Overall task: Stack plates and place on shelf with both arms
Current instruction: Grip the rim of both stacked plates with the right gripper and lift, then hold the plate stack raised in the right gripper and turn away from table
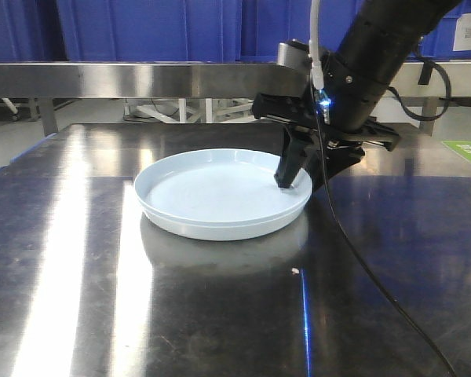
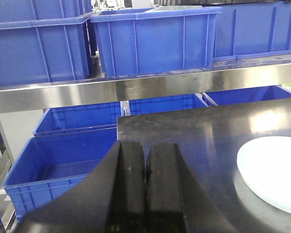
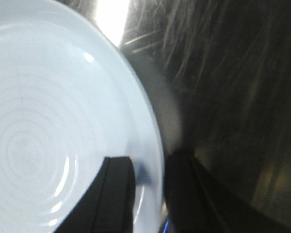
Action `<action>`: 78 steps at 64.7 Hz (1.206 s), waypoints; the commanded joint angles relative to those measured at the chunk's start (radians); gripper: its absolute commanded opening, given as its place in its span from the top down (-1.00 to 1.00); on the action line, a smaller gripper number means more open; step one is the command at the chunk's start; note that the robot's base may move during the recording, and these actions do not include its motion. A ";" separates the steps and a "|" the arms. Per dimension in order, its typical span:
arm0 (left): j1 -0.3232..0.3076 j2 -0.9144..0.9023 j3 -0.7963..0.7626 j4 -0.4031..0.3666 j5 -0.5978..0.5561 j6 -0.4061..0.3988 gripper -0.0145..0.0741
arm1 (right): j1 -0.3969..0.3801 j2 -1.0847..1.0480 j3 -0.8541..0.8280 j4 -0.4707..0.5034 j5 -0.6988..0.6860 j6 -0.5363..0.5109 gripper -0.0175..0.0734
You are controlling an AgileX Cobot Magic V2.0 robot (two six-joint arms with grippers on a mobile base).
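The pale blue-white plates [image 1: 220, 196] lie on the dark steel tabletop, one nested in the other, with a seam running round the rim. My right gripper [image 1: 302, 182] is open and straddles their right rim. One finger is inside the top plate [image 3: 48, 121] and the other is outside the edge. In the right wrist view a gap shows between the inner finger [image 3: 119, 194] and the rim. My left gripper [image 2: 145, 162] is shut on nothing, out of sight in the front view, with the plates [image 2: 274, 170] to its right. The shelf [image 1: 141, 78] rail runs behind the table.
Blue plastic crates [image 2: 155, 39] stand on the shelf [image 2: 136, 87], and more crates [image 2: 63, 165] sit below it. A black cable [image 1: 361, 259] trails from the right arm across the tabletop [image 1: 220, 314]. A green floor mark [image 1: 467, 149] shows at the far right.
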 commanded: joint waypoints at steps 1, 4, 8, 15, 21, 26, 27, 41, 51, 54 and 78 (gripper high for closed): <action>0.001 0.010 -0.031 -0.011 -0.092 -0.004 0.49 | 0.004 -0.045 -0.023 0.016 -0.003 0.012 -0.08; 0.001 0.010 -0.031 -0.011 -0.092 -0.004 0.49 | 0.005 -0.045 -0.023 0.016 -0.001 0.018 -0.08; 0.001 0.010 -0.031 -0.011 -0.092 -0.004 0.49 | 0.005 -0.045 -0.023 0.016 0.004 0.025 -0.08; 0.001 0.010 -0.031 -0.011 -0.092 -0.004 0.49 | 0.005 -0.045 -0.023 0.016 0.010 0.035 -0.01; 0.001 0.010 -0.031 -0.011 -0.092 -0.004 0.49 | 0.005 -0.045 -0.023 0.016 0.010 0.035 0.20; 0.001 0.010 -0.031 -0.011 -0.092 -0.004 0.49 | 0.005 -0.045 -0.023 0.016 0.009 0.035 0.41; 0.001 0.010 -0.031 -0.011 -0.092 -0.004 0.49 | 0.005 -0.045 -0.023 0.016 0.008 0.035 0.45; 0.001 0.010 -0.031 -0.011 -0.092 -0.004 0.49 | 0.002 -0.065 -0.023 0.016 -0.031 0.086 0.50; 0.001 0.010 -0.031 -0.011 -0.092 -0.004 0.49 | -0.014 -0.120 -0.020 0.010 -0.095 0.086 0.50; 0.001 0.010 -0.031 -0.011 -0.092 -0.004 0.49 | -0.018 -0.141 -0.009 -0.005 -0.137 0.086 0.50; 0.001 0.010 -0.031 -0.011 -0.092 -0.004 0.49 | -0.109 -0.453 0.341 -0.174 -0.600 0.085 0.50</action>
